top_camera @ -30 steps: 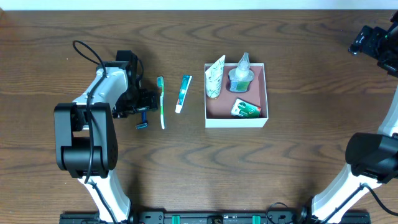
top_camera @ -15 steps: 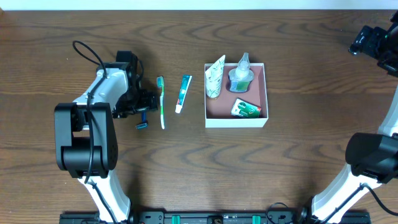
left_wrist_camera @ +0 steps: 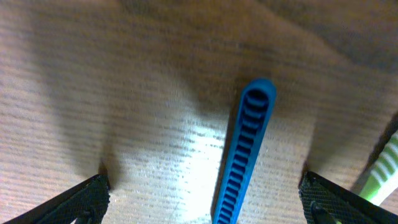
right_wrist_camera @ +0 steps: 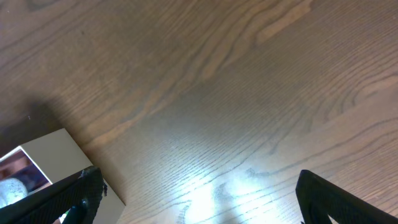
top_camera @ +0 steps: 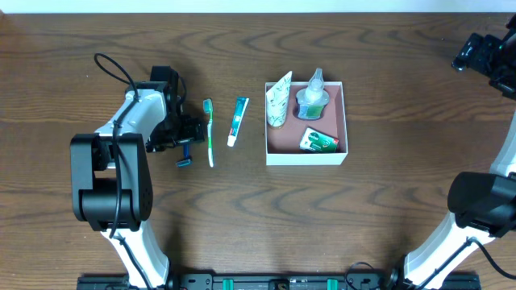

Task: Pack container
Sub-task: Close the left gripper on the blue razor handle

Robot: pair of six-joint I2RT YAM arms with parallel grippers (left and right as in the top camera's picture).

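The container point(top_camera: 306, 155) is a white-walled square box with a pink inside, right of the table's middle. A white-green tube, a clear bottle and a green packet lie in it. Left of it lie a teal tube point(top_camera: 237, 121), a green toothbrush point(top_camera: 210, 133) and a blue razor point(top_camera: 185, 155). My left gripper point(top_camera: 184, 134) hovers low over the razor, open. The ribbed blue razor handle point(left_wrist_camera: 245, 155) lies between its spread fingertips point(left_wrist_camera: 202, 202), untouched. My right gripper point(top_camera: 476, 52) is open at the far right corner, and its view catches the container's corner point(right_wrist_camera: 43, 165).
The toothbrush point(left_wrist_camera: 382, 174) shows at the right edge of the left wrist view, close to the right finger. The left arm's black cable point(top_camera: 113, 68) loops over the table behind it. Bare wood point(right_wrist_camera: 236, 112) lies under the right gripper.
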